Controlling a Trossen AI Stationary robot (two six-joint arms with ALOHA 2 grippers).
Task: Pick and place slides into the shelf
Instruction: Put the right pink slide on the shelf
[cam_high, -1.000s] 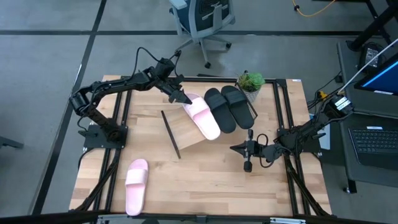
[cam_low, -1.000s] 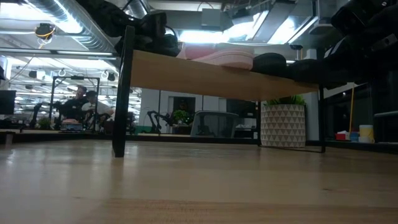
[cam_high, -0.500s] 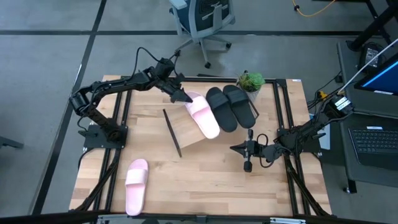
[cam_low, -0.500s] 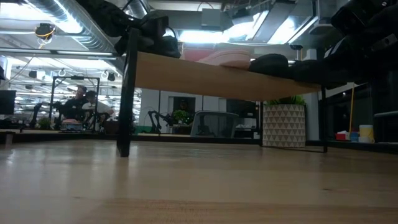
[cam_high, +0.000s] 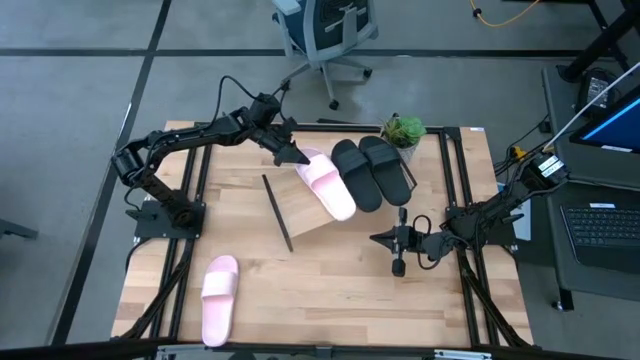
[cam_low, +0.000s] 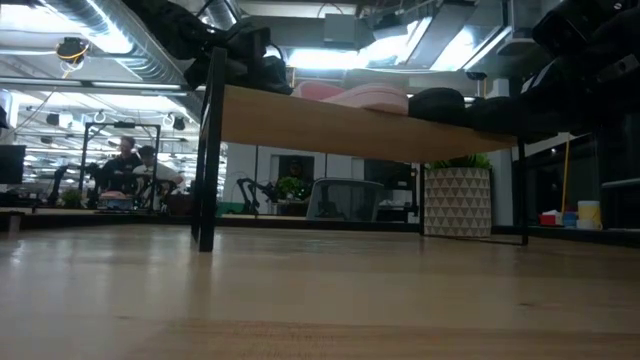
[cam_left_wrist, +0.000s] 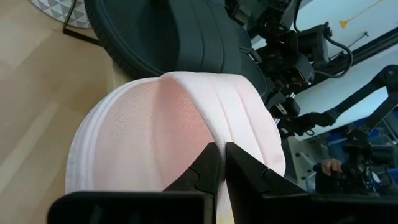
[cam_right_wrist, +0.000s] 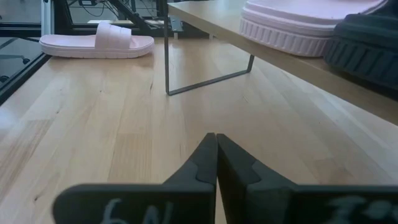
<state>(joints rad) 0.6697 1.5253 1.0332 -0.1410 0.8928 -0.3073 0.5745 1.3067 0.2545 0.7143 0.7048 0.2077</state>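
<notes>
A pink slide (cam_high: 330, 187) lies slanted on the shelf (cam_high: 305, 215), beside two black slides (cam_high: 355, 175) (cam_high: 385, 165). In the left wrist view the pink slide (cam_left_wrist: 155, 124) fills the picture, with a black slide (cam_left_wrist: 186, 37) behind it. My left gripper (cam_high: 296, 157) (cam_left_wrist: 219, 149) is shut at the pink slide's far-left end. The second pink slide (cam_high: 220, 297) (cam_right_wrist: 96, 40) lies flat on the table near its near-left corner. My right gripper (cam_high: 376, 238) (cam_right_wrist: 215, 140) is shut and waits right of the shelf, low over the table. My left gripper has its shut fingers (cam_left_wrist: 208, 155) at the pink slide's far-left end (cam_high: 306, 161), coming from the table's far left and slanting down. The fingers themselves hide the spot of contact. The slide rests flat on the shelf board.
A potted plant (cam_high: 403, 135) (cam_low: 455, 200) stands at the far edge, close behind the black slides. The shelf's black end rod (cam_high: 277, 213) (cam_low: 207, 150) stands on the table. Bare table lies between the shelf and the near edge. People sit in the room beyond (cam_low: 135, 165).
My left gripper has barely moved. The pink slide, the black slides and the whole shelf have slid slightly to the right; the shelf's rod has shifted in the low view.
</notes>
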